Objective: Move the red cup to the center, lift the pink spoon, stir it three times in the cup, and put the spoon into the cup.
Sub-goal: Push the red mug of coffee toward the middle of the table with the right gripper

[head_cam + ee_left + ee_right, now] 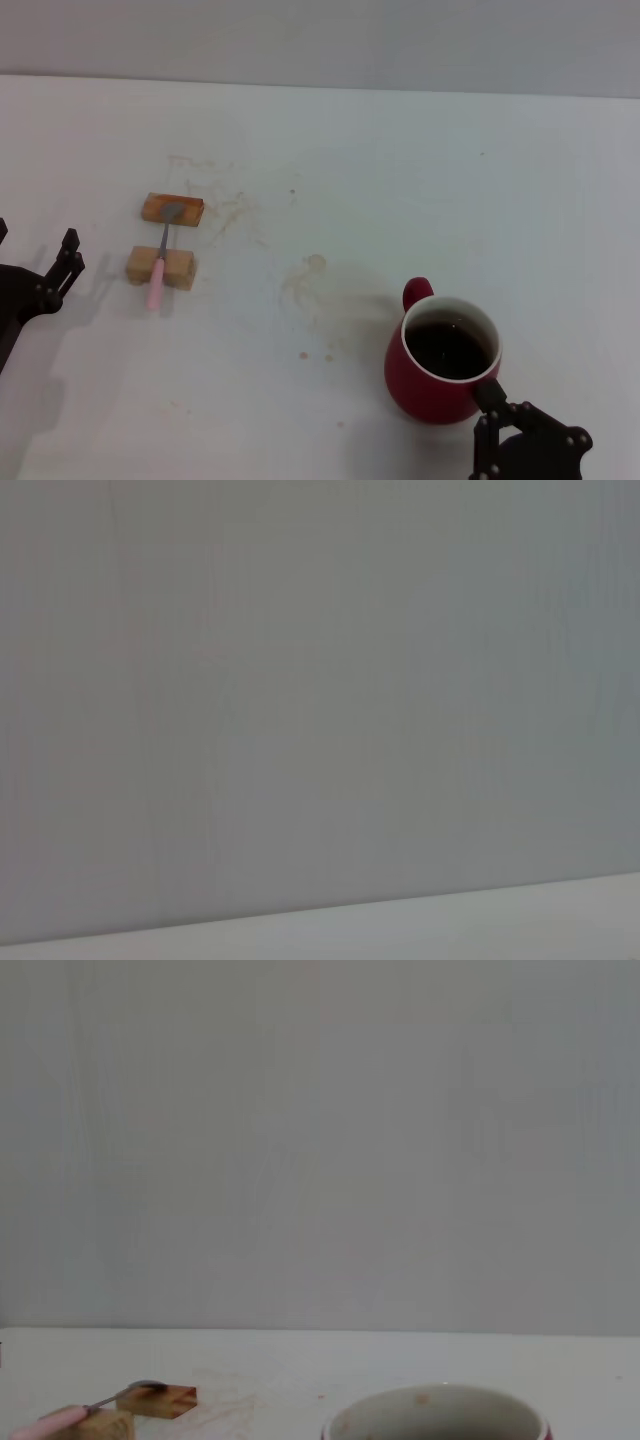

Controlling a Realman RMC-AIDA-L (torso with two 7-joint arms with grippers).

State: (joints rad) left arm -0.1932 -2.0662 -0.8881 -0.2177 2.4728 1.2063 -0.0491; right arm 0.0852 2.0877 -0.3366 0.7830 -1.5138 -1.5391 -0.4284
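The right gripper (497, 415) is being cut off by the lower edge of the head view, so only its black linkage and one finger (487, 394) touching the near rim of the red cup (440, 358) are being shown; whether it is clenched on the rim or released cannot be told. The left gripper (66, 262) is also being cropped at the left edge, well apart from everything on the table, and its fingers are seen spread apart, grasping nothing. Nothing but a blank grey wall and a strip of tabletop is being shown in the left wrist view.

One glossy dark-red ceramic cup is being counted, its loop handle turned away from the robot, its pale inner wall ringing a dark interior; it is standing right of the bare, faintly stained centre of the white table (400, 170). In the right wrist view only its rim is being seen.

One pink spoon (160, 262) is being counted, thin, with a pale pink handle and grey metal end, lying bridged across two tan wooden blocks (172, 209).
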